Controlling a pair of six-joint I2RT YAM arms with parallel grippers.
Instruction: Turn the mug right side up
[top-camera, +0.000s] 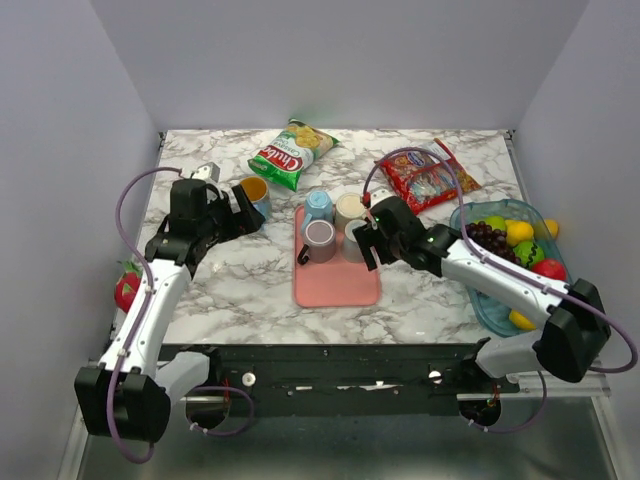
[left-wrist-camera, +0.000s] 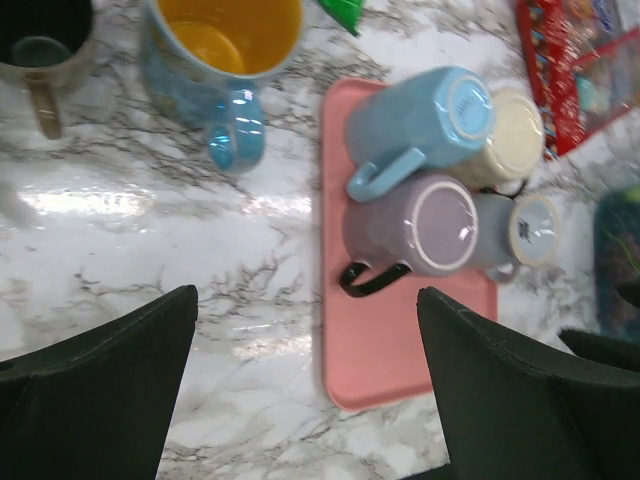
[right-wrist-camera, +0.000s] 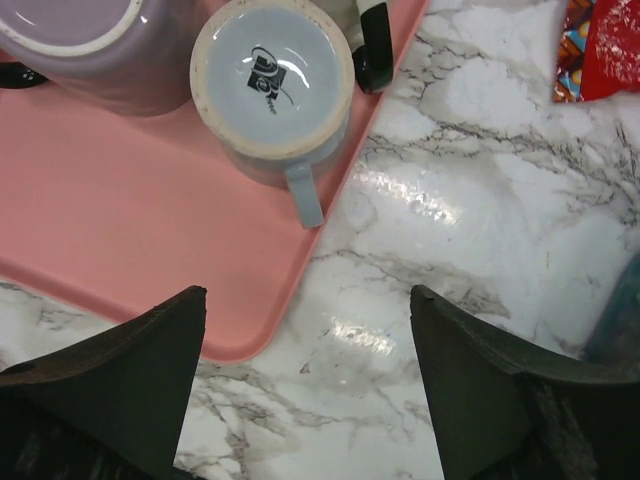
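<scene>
White walls stand around a marble table (top-camera: 240, 285). At its far left edge sits a red thing (top-camera: 126, 290), half hidden by the left arm, and I cannot tell what it is. Next comes the left gripper (left-wrist-camera: 305, 320), its fingers wide apart with nothing in them. Just past it the blue-and-yellow mug (left-wrist-camera: 225, 40) stands the right way up on the table, its top cut off in the wrist view. Behind lies a green chip bag (top-camera: 292, 152).

In the middle, a pink tray (top-camera: 335, 285) holds four mugs, all bottoms up: a light blue mug (left-wrist-camera: 430, 115), a cream mug (left-wrist-camera: 520, 125) beside it, a purple mug (left-wrist-camera: 440, 225) and a grey mug (right-wrist-camera: 272, 85). The right gripper (right-wrist-camera: 308, 295) hangs near the grey mug, fingers spread and holding nothing, and hides part of it from above.

Further right lie a red snack bag (top-camera: 430, 178) and a blue fruit bowl (top-camera: 492, 308), partly covered by the right arm.
</scene>
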